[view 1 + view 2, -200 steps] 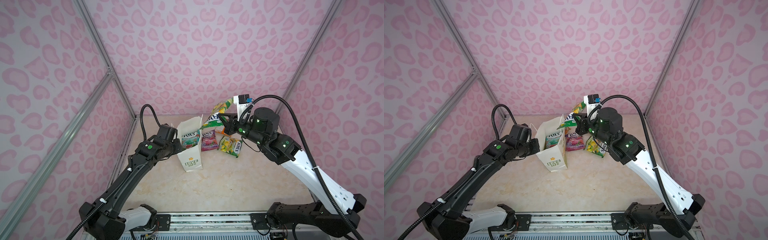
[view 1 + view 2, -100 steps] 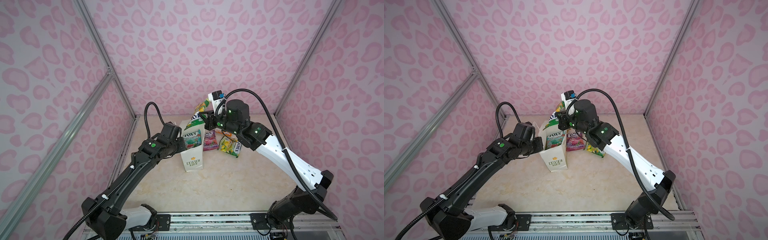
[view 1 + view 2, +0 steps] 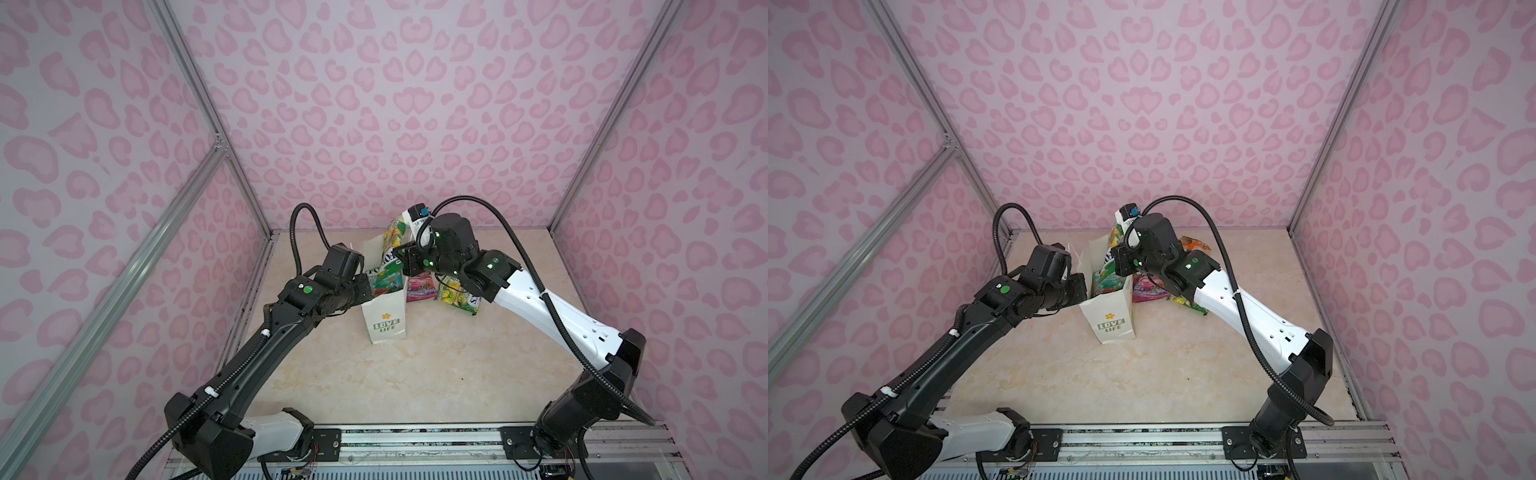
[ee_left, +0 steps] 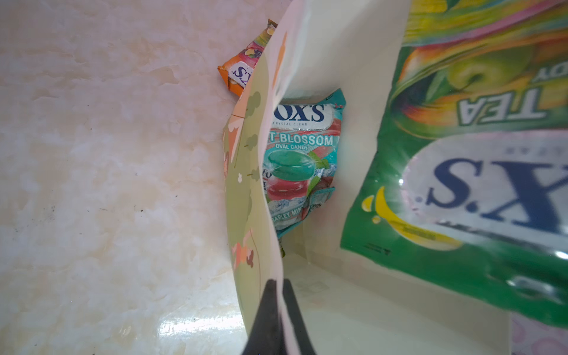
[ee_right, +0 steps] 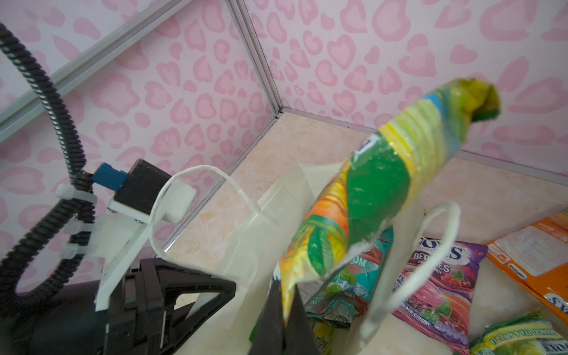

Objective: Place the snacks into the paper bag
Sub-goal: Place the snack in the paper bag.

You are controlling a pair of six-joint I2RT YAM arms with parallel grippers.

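**Green packet held over the open paper bag**

The paper bag [image 3: 384, 320] stands upright in the middle of the table [image 3: 415, 382], mouth open, with a teal packet [image 3: 383, 284] leaning inside it. A green packet [image 3: 392, 245] rises tilted above the mouth. The right fingers [image 5: 270, 316] are clenched on its side edge.

The right arm [image 3: 540, 307] arches in from the right, its wrist bent down toward the bag. The left arm [image 3: 266, 353] stretches forward and low, wrist level beside the bag's left wall. The left fingers [image 4: 267, 310] are clamped on that wall's rim, a grip only the left wrist view shows.

Only the right wrist view shows the bag's white cord handles [image 5: 370, 322]. A purple packet [image 3: 419, 289] and a yellow-green packet [image 3: 457, 296] lie on the table just beside the bag. An orange packet [image 3: 1194, 244] shows behind the right arm in a top view.
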